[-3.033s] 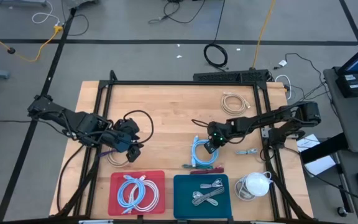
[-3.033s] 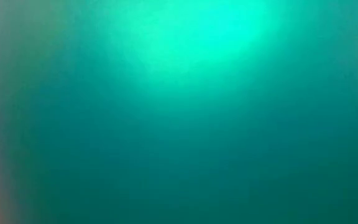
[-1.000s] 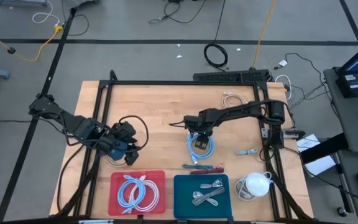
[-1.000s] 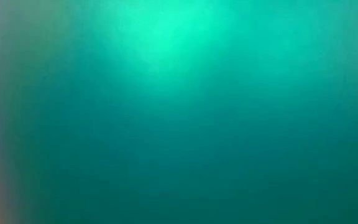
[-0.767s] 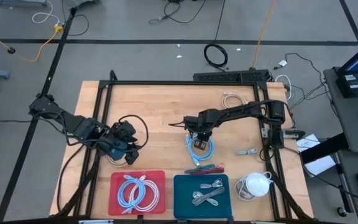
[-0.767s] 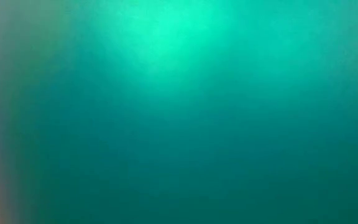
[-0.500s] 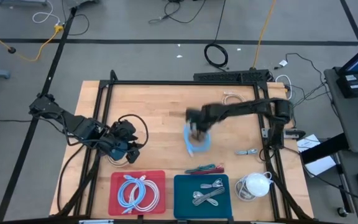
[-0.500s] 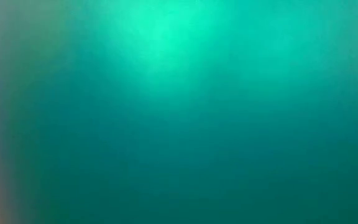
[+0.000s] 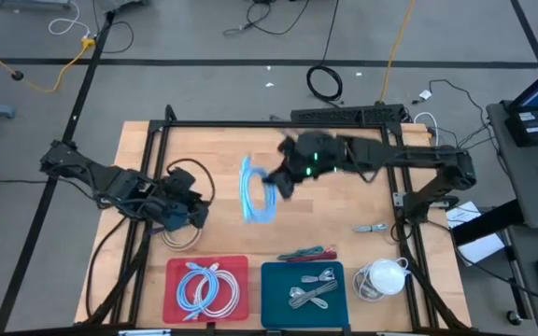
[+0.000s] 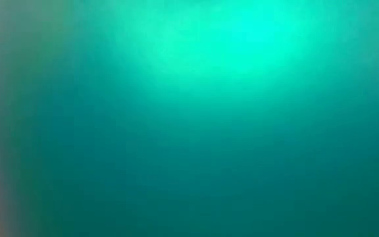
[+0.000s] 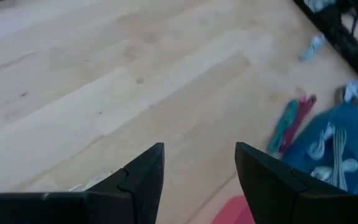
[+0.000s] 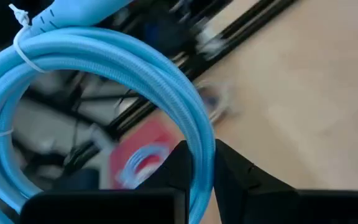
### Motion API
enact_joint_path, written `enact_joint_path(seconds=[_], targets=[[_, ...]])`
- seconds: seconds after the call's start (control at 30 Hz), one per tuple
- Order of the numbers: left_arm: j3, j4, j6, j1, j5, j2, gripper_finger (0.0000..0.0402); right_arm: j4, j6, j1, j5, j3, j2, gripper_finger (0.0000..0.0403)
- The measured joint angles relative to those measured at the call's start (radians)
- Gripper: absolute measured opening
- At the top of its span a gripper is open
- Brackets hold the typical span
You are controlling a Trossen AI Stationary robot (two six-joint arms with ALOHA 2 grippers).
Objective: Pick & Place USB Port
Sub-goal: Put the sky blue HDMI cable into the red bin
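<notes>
Your right gripper (image 9: pixel 278 179) pinches the blue coiled cable (image 9: pixel 255 191) aloft, mid-carry; next, probably lower it into the red tray (image 9: pixel 177 271).

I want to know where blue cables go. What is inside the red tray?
A coil of light blue cable lies in the red tray, tied with white. Whatever is under the coil is covered; bare red floor shows around it.

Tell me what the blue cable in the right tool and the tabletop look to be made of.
Blue cable: seemingly braided fabric sheath, matte, with a fine woven texture; thin white ties bind the coil. Tabletop: light wood, apparently butcher-block planks, smooth satin finish, with visible grain and seams. The right tool is shut on the coil.
</notes>
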Motion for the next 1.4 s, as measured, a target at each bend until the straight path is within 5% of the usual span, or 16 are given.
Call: enact_joint_path(seconds=[0.23,0.53,0.73,0.93,1.07,1.2,1.4], targets=[[0.000,-0.163,-0.313,-0.056,-0.079,-0.106,0.0200,0.093,0.018,0.199,-0.004,0.067,0.085,0.0029],[0.000,-0.164,-0.417,-0.185,-0.088,-0.133,0.0200,0.141,-0.054,0.290,-0.027,0.153,0.343,0.0029],[0.000,0.016,-0.381,-0.271,-0.070,-0.065,0.0200,0.005,-0.123,0.331,0.007,0.173,0.415,0.0029],[-0.001,0.169,-0.689,-0.364,-0.108,0.036,0.0200,-0.140,-0.194,0.344,0.149,0.177,0.361,0.0029],[-0.044,0.494,-0.878,-0.427,-0.202,0.144,0.0200,-0.241,-0.212,0.344,0.338,0.176,0.329,0.0029],[-0.052,0.757,-0.691,-0.400,-0.373,0.261,0.0200,-0.241,-0.169,0.328,0.471,0.177,0.318,0.0029],[-0.045,0.823,-0.524,-0.300,-0.262,0.378,0.0200,-0.239,-0.149,0.314,0.481,0.175,0.319,0.0029]])
